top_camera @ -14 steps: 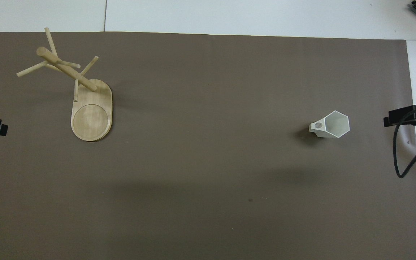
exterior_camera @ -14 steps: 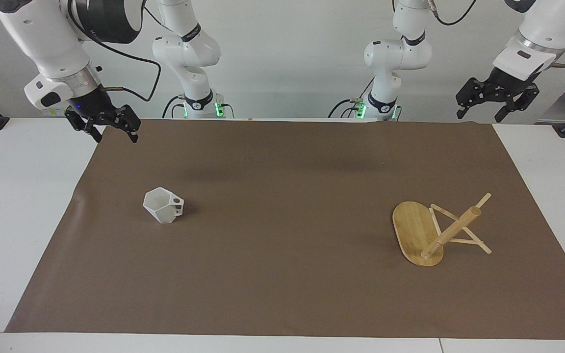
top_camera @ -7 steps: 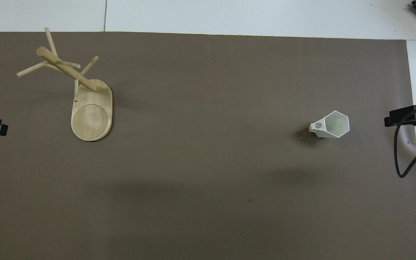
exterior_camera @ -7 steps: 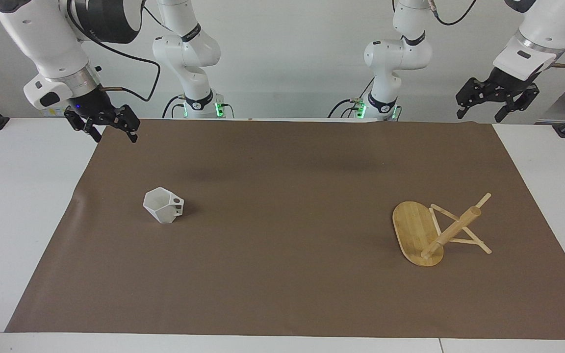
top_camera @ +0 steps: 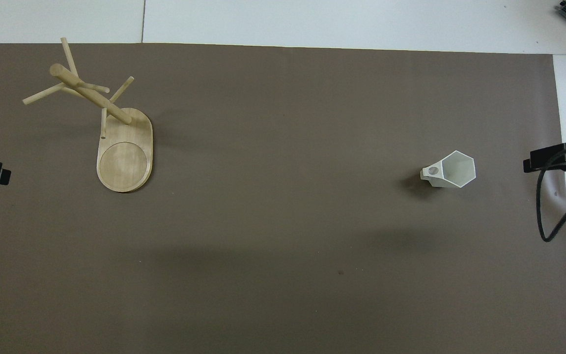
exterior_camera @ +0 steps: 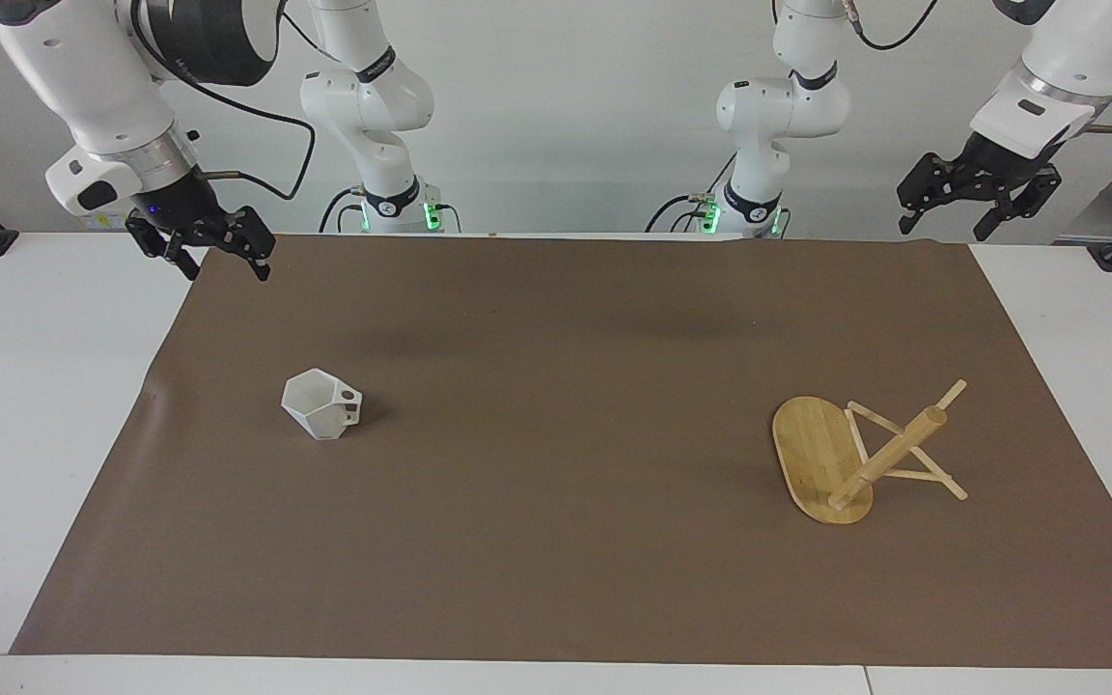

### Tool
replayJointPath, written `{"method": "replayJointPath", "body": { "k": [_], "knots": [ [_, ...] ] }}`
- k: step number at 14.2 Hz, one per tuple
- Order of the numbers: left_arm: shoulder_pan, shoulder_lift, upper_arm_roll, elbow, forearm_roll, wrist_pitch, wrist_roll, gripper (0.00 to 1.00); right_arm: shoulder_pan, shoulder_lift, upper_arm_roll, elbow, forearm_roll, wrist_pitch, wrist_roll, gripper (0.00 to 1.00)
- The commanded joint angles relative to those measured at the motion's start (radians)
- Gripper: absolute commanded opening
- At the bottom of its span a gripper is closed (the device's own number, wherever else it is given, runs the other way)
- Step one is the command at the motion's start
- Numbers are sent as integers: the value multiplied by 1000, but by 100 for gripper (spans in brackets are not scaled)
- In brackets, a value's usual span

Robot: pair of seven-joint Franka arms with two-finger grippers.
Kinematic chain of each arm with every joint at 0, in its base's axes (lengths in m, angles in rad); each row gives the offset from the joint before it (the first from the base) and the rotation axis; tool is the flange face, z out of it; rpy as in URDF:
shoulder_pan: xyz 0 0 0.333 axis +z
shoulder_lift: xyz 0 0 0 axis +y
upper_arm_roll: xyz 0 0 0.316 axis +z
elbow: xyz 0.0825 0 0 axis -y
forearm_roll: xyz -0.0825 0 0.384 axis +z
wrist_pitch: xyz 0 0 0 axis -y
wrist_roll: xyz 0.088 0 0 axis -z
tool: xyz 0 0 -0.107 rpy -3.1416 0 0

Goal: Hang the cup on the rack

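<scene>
Here a small white matte cup [exterior_camera: 321, 404] with angular faceted sides and a hexagonal rim is sitting upright on a smooth brown mat [exterior_camera: 556, 541] that is covering most of the white surface [exterior_camera: 25, 405]. The cup is standing toward the right arm's end of the mat, about midway between the mat's robot-side edge and its outer edge, its flat handle, pierced by a round hole, pointing toward the rack. The rack [exterior_camera: 846, 454], a light bamboo mug tree, is standing well apart from the cup toward the left arm's end of the mat: an oval flat base with a round recess, a thick round post, thin slanting pegs. No writing can be read on either.

The right claw [exterior_camera: 213, 253], black and angular, is hanging released over the middle of the mat's edge at the right arm's end, holding nothing. The left claw [exterior_camera: 976, 208] is hanging released in the air near the middle of the edge at the left arm's end, likewise holding nothing. Both arms are waiting.
</scene>
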Motion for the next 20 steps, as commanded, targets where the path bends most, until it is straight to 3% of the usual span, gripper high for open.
{"method": "replayJointPath", "body": {
  "k": [1, 13, 20],
  "knots": [
    [5, -24, -1, -26, 2, -3, 7, 100, -7, -10, 2, -3, -7, -1, -13, 100],
    [5, -24, -1, -26, 2, -2, 7, 100, -9, -11, -3, -16, -7, 6, -11, 100],
    [5, -24, -1, -26, 2, -2, 7, 100, -9, -21, -4, -128, -10, 204, -10, 100]
  ]
}}
